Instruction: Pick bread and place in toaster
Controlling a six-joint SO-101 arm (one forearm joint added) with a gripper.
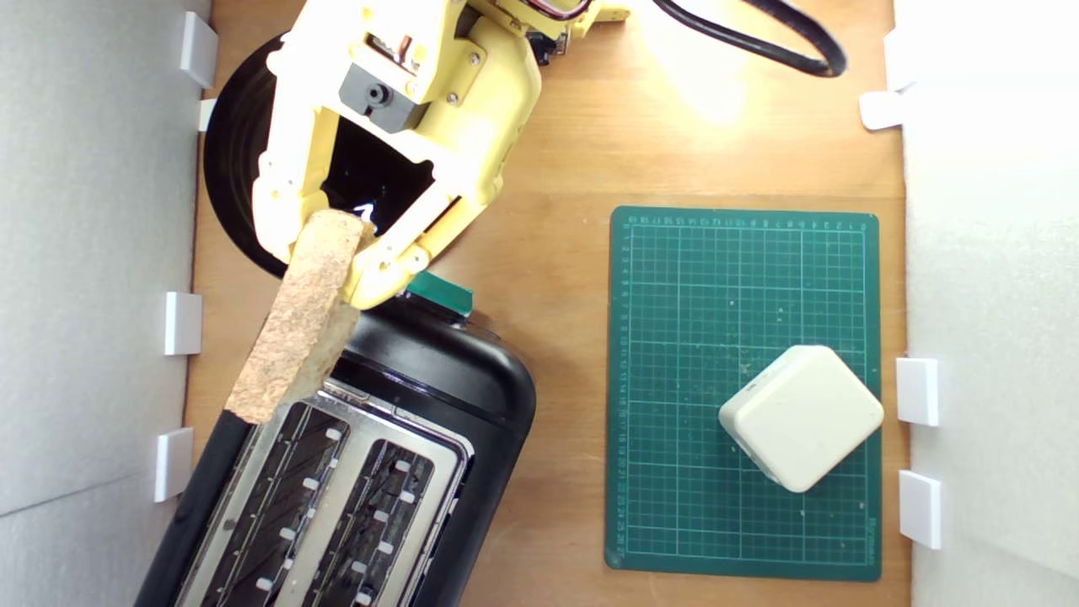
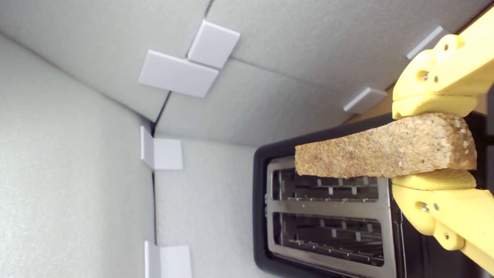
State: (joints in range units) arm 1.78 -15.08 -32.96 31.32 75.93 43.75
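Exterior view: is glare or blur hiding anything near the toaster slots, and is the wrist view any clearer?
Exterior view: a bright hotspot washes out the wooden tabletop far from the slots; the glossy black silver-topped toaster shows only mild sheen, slots readable. Wrist view: evenly lit, the brown-crusted wedge of bread is sharp between the yellow fingers, both slots visible.

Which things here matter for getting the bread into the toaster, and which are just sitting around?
In the job: bread, toaster, gripper shut on the bread.
Lying about: black plate, green mat, cream block, black cable.
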